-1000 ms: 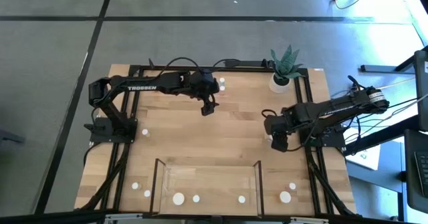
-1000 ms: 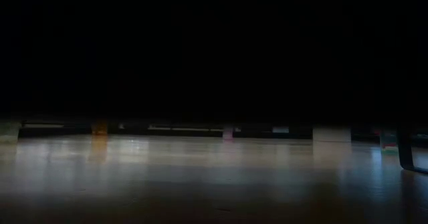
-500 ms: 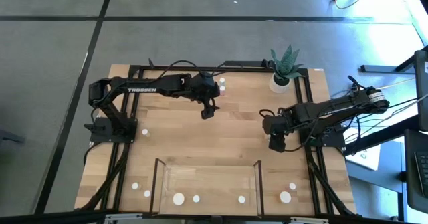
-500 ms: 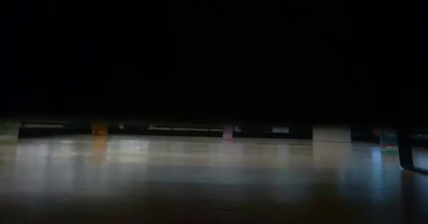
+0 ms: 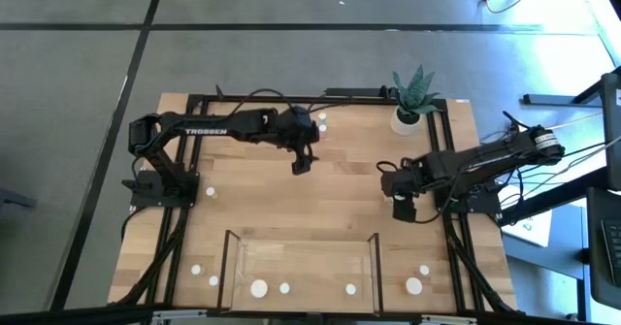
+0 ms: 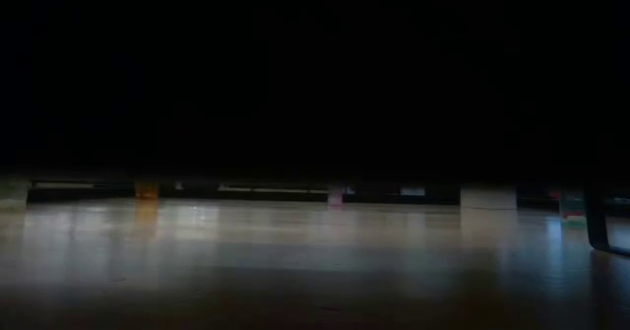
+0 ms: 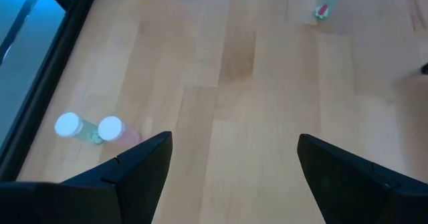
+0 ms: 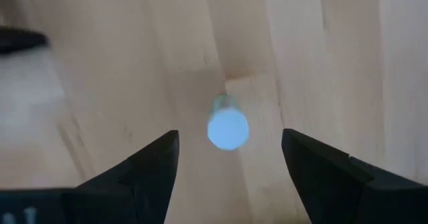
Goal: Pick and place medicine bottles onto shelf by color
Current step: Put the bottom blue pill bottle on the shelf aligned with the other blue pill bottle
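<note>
My right gripper point(image 5: 401, 209) points down near the table's right edge, open. Its two fingers stand on either side of a small bottle point(image 8: 227, 128) with a white cap and a greenish body, upright on the wood below them, without touching it. My left gripper point(image 5: 302, 162) hangs open over the far middle of the table, nothing between its fingers point(image 7: 234, 150). Two white-capped bottles point(image 7: 90, 128) stand side by side ahead of it, and another point(image 7: 326, 1) farther off. The shelf point(image 5: 301, 262), a light board with dark side bars, lies at the near edge.
A white pot with a spiky green plant point(image 5: 411, 104) stands at the far right corner. More white-capped bottles stand along the near edge point(image 5: 259, 288) point(image 5: 414, 286) and one at the left point(image 5: 210, 193). Bare wood lies between the two arms.
</note>
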### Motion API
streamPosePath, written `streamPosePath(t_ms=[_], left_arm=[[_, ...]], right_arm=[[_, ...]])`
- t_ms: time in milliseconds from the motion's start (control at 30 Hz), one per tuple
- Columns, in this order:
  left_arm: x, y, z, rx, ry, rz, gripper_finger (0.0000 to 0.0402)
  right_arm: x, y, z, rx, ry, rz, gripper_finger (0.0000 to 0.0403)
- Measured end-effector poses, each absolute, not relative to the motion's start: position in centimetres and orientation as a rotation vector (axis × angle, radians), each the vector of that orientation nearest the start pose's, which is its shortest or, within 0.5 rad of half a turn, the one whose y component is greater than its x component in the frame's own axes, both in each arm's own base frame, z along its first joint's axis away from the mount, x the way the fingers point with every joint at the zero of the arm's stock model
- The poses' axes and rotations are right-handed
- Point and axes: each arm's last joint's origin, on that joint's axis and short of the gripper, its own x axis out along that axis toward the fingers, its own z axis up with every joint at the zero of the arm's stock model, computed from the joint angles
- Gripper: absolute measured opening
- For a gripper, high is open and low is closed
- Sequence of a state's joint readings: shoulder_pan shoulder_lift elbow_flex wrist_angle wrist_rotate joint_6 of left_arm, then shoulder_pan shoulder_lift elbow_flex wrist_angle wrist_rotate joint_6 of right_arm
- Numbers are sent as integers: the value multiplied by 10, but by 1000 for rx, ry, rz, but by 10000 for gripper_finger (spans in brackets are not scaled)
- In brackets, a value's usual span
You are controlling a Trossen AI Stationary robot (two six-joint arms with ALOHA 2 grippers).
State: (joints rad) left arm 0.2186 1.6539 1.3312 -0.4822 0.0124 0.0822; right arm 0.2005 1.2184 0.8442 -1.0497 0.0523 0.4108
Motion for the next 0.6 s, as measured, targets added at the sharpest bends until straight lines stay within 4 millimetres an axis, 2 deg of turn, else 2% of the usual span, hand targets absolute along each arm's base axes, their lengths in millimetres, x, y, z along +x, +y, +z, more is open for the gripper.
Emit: streamPosePath(t_ms=[333,600], left_arm=[[354,68,276,-4,811,136,316],[354,65,276,0,811,127,316]], right_arm=[[182,36,199,157,1436,-179,267],[185,36,185,169,1370,-170,267]])
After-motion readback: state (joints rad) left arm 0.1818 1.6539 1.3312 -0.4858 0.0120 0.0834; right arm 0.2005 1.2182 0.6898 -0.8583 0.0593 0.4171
